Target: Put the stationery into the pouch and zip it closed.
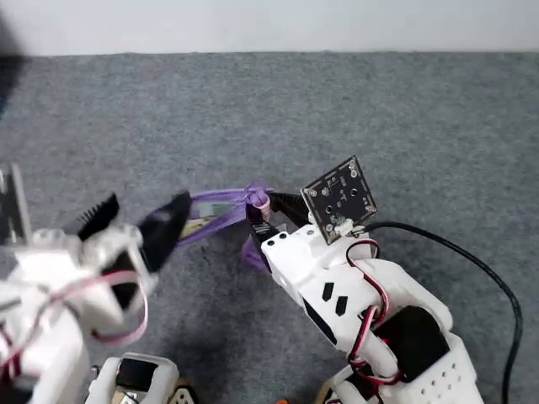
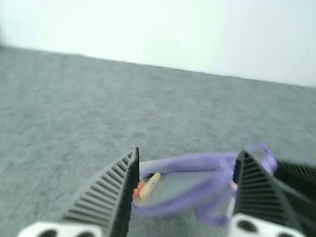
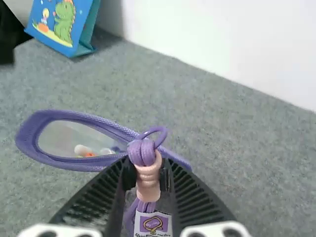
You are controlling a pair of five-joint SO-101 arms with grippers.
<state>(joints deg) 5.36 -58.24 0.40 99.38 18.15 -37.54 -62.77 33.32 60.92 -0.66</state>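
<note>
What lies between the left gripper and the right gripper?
The purple pouch, as the high view shows: the right gripper is shut on its zip pull, and the open left gripper is at its other end.

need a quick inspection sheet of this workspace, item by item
surface: grey carpet
job's things: purple pouch between the two claws; stationery inside it
clutter: nothing seen
claws: left claw open, astride one end of the pouch; right claw shut on the pull at the other end
cables: black cable over the carpet beside the right arm; red and white wires on the arms
surroundings: white wall; dinosaur bag against it
</note>
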